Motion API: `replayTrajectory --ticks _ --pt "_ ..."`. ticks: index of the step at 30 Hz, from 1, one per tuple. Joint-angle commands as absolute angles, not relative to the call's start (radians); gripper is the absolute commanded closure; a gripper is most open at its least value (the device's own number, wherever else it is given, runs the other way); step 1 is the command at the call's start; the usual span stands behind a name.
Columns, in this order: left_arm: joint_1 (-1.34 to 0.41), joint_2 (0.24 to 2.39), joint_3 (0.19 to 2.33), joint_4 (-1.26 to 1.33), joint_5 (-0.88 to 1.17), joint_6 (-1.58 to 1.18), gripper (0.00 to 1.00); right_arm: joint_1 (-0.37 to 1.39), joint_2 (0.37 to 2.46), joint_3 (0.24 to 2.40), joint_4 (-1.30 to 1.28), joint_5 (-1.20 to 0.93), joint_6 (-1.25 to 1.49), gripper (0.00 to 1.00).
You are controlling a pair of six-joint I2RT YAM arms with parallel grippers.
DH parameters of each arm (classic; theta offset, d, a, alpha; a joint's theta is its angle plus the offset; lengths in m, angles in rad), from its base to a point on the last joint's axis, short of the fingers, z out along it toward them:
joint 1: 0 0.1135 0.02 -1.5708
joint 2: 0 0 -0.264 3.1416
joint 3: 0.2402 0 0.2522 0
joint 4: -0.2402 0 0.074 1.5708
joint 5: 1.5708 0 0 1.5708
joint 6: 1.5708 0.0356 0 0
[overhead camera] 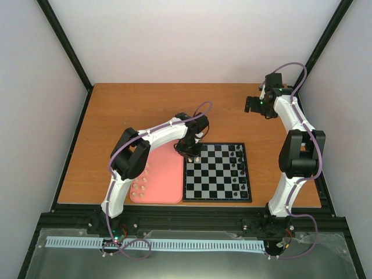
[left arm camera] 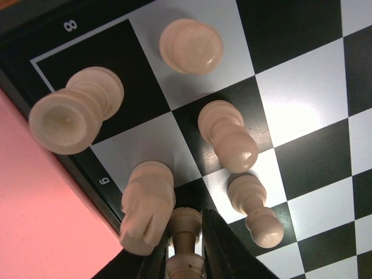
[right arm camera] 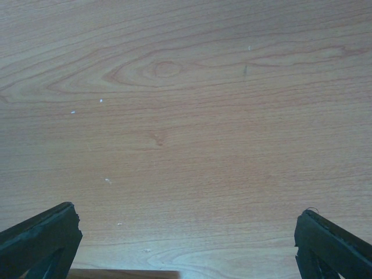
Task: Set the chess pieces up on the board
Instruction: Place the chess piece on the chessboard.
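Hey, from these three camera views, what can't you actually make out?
Top view: left gripper and arm cover the board's far-left corner squares.
Top view: cream pieces on the pink tray are too small to identify.
Left wrist: gripped piece is cut off by the bottom edge, flanked by fingers; type unclear.
Right wrist: only table wood shows; right gripper fingers cropped at corners.

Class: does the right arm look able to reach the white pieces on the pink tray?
Probably not directly: its open hand hangs over the table far right; the board and left arm lie between it and the tray.
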State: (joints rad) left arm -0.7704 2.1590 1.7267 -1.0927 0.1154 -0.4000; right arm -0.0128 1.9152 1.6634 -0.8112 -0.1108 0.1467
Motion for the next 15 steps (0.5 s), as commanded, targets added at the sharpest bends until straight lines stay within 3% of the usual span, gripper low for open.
replayTrajectory --ticks 1,15 --pt "-0.776 2.155 1.738 -1.075 0.103 -0.399 0.79 -0.025 1.887 1.656 -0.795 -0.118 0.15 0.0" --pt "-0.776 2.015 1.751 -1.169 0.047 -0.379 0.51 -0.025 1.881 1.656 -0.793 -0.145 0.15 0.0"
